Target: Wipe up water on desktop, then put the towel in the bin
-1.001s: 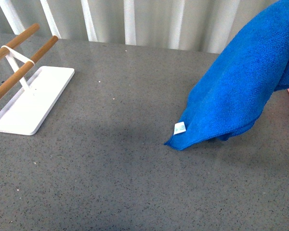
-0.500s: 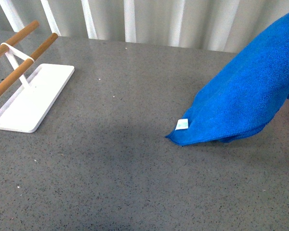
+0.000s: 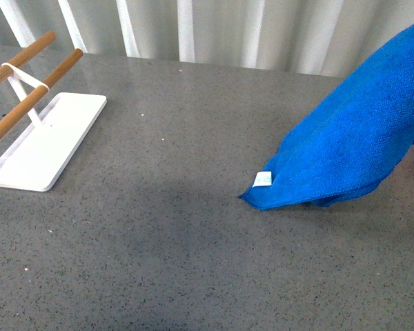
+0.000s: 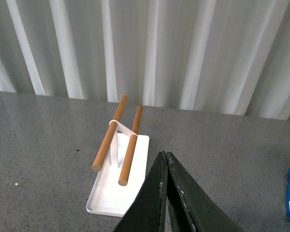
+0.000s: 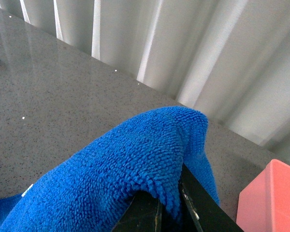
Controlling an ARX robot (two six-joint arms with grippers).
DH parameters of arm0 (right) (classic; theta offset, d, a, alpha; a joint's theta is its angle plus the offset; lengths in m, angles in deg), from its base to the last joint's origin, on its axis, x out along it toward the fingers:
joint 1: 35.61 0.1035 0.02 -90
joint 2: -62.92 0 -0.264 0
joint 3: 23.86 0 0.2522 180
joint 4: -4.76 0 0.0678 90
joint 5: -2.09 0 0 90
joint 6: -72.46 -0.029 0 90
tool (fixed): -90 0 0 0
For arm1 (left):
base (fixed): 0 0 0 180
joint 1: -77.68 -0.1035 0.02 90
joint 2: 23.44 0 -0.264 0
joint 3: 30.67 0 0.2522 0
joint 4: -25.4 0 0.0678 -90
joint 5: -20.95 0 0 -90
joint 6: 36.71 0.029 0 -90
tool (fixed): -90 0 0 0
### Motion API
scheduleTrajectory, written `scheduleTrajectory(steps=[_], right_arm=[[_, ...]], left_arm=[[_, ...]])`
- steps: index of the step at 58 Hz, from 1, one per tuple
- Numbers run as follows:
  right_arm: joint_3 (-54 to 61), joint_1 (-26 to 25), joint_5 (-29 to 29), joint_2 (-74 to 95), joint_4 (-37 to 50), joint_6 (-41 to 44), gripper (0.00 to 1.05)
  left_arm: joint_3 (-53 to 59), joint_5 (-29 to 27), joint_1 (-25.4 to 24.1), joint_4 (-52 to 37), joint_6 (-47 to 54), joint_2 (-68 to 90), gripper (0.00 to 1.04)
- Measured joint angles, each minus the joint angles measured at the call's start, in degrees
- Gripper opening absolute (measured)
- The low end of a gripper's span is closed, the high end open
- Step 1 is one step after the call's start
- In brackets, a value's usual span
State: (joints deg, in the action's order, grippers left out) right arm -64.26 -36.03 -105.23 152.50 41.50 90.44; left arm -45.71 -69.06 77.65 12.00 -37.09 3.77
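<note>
The fuzzy bright blue towel (image 3: 352, 138) hangs raised toward 2 o'clock, its white-tagged corner touching the speckled grey bench (image 3: 159, 248) near 4 o'clock, with the salmon-pink bin (image 5: 268, 198) near it at 3 o'clock.

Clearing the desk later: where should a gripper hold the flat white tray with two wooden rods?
Judging by shape, one wooden rod, from above, jaws across it: the rods stand raised and apart over the white tray, whose low rim lies flat on the desktop.

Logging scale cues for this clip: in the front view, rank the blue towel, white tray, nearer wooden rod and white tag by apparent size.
1. blue towel, though cropped at the frame edge
2. white tray
3. nearer wooden rod
4. white tag
</note>
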Motion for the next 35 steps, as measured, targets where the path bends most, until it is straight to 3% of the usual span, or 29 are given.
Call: scheduleTrajectory(steps=[35], right_arm=[[-0.6,1.7,2.3,1.6,0.0,0.0,0.03]], left_arm=[[0.0,0.0,0.0,13.4,0.0,-13.7,0.04]])
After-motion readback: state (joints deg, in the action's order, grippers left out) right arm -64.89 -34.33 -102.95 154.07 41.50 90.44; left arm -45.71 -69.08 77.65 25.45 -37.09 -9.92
